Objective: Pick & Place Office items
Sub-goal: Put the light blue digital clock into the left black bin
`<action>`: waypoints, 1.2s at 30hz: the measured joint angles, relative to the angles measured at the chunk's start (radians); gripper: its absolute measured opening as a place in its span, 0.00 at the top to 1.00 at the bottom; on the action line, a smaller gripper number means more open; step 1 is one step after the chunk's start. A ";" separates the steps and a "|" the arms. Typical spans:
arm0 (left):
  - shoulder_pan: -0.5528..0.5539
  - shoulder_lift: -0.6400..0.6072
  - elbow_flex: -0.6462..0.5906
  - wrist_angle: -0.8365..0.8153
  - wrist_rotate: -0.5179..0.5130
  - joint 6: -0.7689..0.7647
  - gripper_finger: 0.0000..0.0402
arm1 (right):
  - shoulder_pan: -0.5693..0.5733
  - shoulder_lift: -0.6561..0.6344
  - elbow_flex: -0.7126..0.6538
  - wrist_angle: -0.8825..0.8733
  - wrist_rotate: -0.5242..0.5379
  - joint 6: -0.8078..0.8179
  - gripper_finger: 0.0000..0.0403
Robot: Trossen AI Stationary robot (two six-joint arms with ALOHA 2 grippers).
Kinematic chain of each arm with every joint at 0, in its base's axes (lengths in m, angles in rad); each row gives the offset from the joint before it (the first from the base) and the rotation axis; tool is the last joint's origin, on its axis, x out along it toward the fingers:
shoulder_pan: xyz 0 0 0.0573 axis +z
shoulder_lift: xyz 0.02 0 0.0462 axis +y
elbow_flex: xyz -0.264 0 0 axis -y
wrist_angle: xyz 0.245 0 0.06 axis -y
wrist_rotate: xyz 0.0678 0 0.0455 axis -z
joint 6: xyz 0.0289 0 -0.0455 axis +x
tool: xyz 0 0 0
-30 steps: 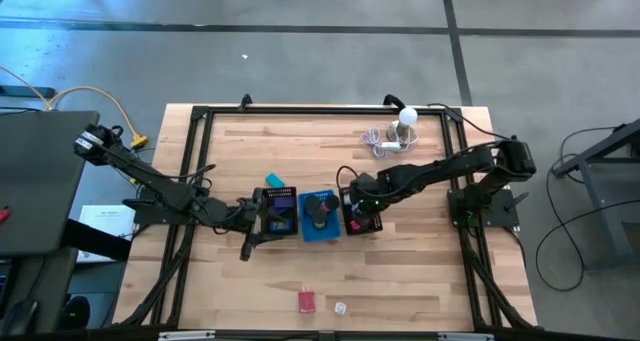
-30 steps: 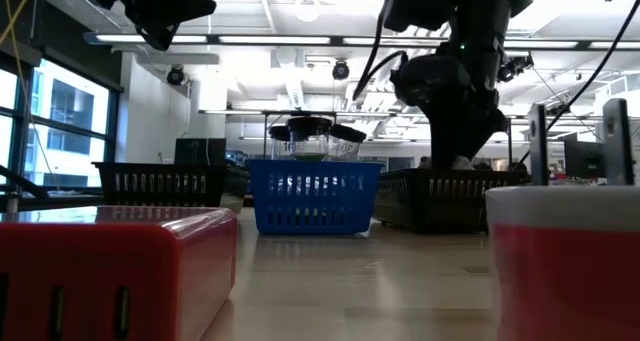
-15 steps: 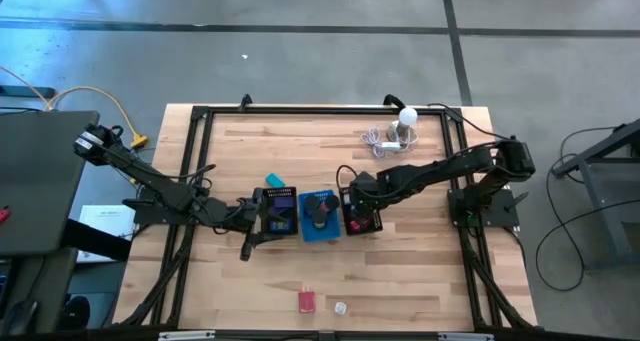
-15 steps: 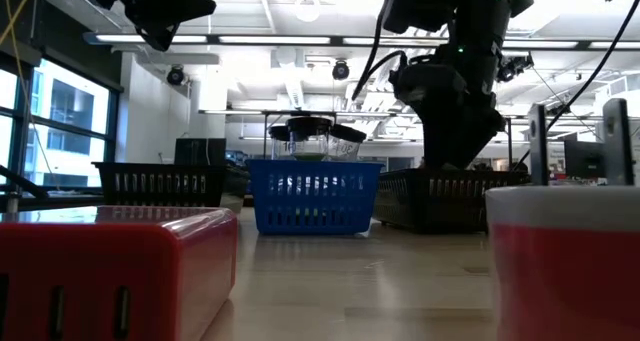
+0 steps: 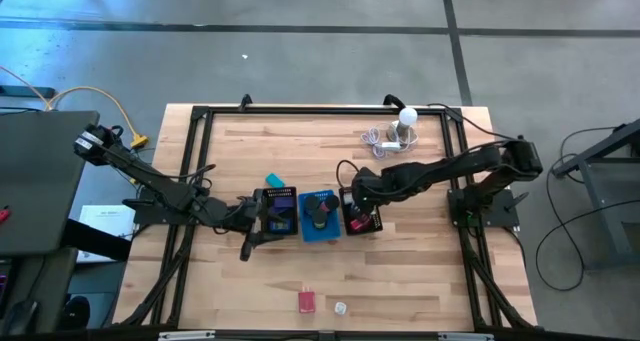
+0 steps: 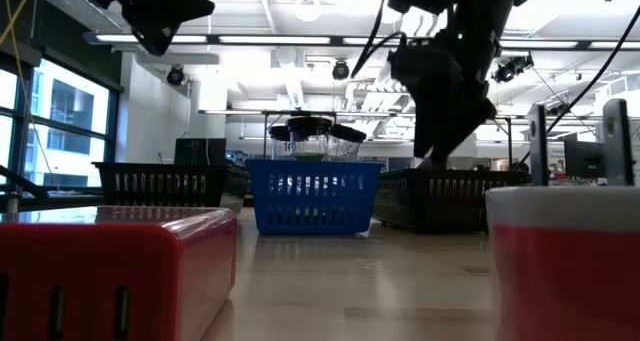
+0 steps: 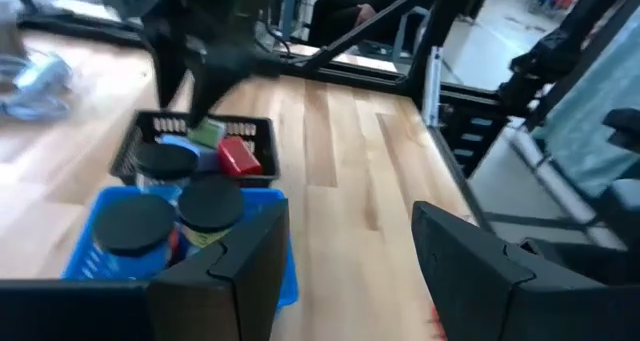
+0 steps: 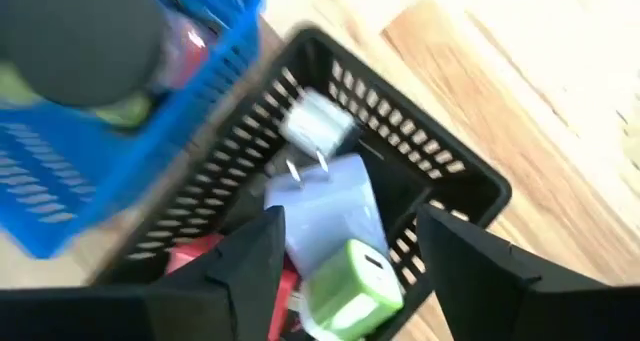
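Note:
Three trays stand in a row at mid-table: a black mesh tray (image 5: 277, 211), a blue tray (image 5: 320, 217) and a second black mesh tray (image 5: 363, 219). My right gripper (image 8: 350, 226) hangs open over that second tray, pointing steeply down at a green block (image 8: 352, 281), a pale block (image 8: 330, 213), a grey spool (image 8: 318, 131) and a red piece (image 8: 195, 259) lying in it. My left gripper (image 7: 345, 231) is open and holds nothing, hovering beside the first black tray (image 5: 250, 219). Clear jars with black lids stand in the blue tray. A teal block (image 5: 274, 182) and a red block (image 5: 307, 301) rest on the table.
A white bulb with a coiled cable (image 5: 398, 131) sits at the far right. A small white piece (image 5: 340, 308) lies near the front edge beside the red block. A black frame (image 5: 200, 116) runs around the tabletop. Bare wood lies between the trays and the front edge.
My right gripper has risen a little out of the right black tray and tipped, as the low view shows. The trays and the things in them have stayed where they were.

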 joint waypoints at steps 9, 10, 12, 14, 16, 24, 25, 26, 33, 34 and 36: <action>0.064 -0.007 0.016 -0.004 0.013 0.085 0.48 | 0.025 -0.120 0.000 0.011 0.003 -0.005 0.53; 0.078 -0.013 0.022 -0.009 0.013 0.108 0.48 | 0.032 -0.137 0.000 0.020 0.003 -0.006 0.54; 0.106 -0.025 0.037 -0.058 0.013 0.153 0.48 | 0.052 -0.168 0.000 0.039 0.004 -0.017 0.55; 0.138 -0.036 0.054 -0.128 0.013 0.190 0.48 | 0.078 -0.193 0.000 0.079 0.011 -0.028 0.56; 0.168 -0.040 0.058 -0.157 0.012 0.209 0.48 | 0.116 -0.212 0.000 0.115 0.039 -0.047 0.57; 0.238 -0.034 0.060 -0.166 0.010 0.231 0.49 | 0.225 -0.229 0.001 0.226 0.138 -0.132 0.59; 0.245 -0.034 0.060 -0.166 0.011 0.231 0.49 | 0.231 -0.229 0.001 0.230 0.142 -0.138 0.59; 0.251 -0.034 0.060 -0.167 0.011 0.231 0.49 | 0.234 -0.229 0.001 0.232 0.141 -0.144 0.59; 0.258 -0.034 0.060 -0.236 0.000 0.268 0.41 | 0.238 -0.229 0.000 0.231 0.142 -0.167 0.59; 0.261 -0.034 0.060 -0.246 -0.006 0.264 0.38 | 0.238 -0.229 0.000 0.231 0.142 -0.173 0.59; 0.268 -0.034 0.060 -0.259 -0.009 0.260 0.31 | 0.238 -0.229 0.000 0.231 0.142 -0.177 0.59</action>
